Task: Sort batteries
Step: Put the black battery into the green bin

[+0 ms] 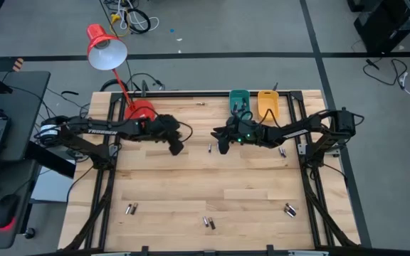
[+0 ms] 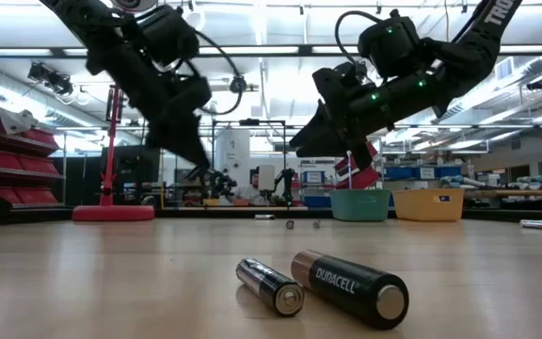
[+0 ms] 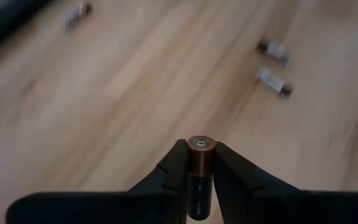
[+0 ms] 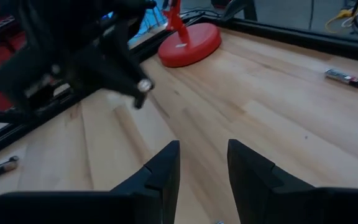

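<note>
My left gripper (image 1: 176, 147) hangs over the middle of the wooden table (image 1: 191, 178), shut on one battery (image 3: 200, 163) with a coppery end. My right gripper (image 1: 223, 146) hovers just to its right, open with nothing between its fingers (image 4: 166, 163). Other batteries lie flat on their sides: one between the grippers (image 1: 209, 148), one under the right arm (image 1: 282, 151), and small groups near the front edge (image 1: 130, 208) (image 1: 208, 222) (image 1: 289, 209). A teal bin (image 1: 239, 99) and a yellow bin (image 1: 267, 103) stand at the far edge. My left gripper pinches the battery near its coppery end between its two fingers. The battery lies across the fingers, and its coppery end (image 3: 201, 149) faces up between the fingertips. The fingers slant down toward the table. The battery is lifted clear of the wood.
A red desk lamp (image 1: 139, 110) stands at the far left of the table, close behind my left arm. One more battery (image 1: 201, 104) lies near the far edge. Black frame rails (image 1: 312, 185) run along the table's sides. Bare wood lies across the middle.
</note>
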Controlling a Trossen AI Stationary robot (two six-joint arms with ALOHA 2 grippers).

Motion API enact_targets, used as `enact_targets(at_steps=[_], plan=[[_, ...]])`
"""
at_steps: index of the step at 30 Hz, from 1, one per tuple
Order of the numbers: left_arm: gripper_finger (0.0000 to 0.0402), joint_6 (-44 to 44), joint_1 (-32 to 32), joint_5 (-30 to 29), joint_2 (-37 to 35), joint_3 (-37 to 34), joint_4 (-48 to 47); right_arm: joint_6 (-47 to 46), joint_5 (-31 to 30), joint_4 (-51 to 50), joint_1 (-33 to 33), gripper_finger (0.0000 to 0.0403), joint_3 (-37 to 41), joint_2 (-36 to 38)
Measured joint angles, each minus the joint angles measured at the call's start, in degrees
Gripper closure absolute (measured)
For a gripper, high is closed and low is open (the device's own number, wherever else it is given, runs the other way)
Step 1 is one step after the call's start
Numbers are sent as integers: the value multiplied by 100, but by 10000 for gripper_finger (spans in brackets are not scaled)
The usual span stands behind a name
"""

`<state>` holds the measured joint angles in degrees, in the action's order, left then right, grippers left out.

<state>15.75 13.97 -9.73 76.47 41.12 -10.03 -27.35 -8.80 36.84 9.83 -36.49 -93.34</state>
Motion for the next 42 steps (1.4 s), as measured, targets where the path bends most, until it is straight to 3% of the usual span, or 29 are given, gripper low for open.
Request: enact_targets(at_steps=[11,17,23,28,42], plan=[[336,-333,40,294,0,-4,2629,93,-175,478,-196,280,0,0],[335,-326,40,545,28,-4,3620,941,-649,1172,-273,258,0,0],[335,-149,66,603,85,-4,3811,1360,-361,1654,-274,235,-93,0],[335,-25,132,663,85,-4,3842,1605,59,1574,-274,232,-375,-28],[335,102,147,704,85,-4,4017,1704,349,933,98,235,-756,-31]])
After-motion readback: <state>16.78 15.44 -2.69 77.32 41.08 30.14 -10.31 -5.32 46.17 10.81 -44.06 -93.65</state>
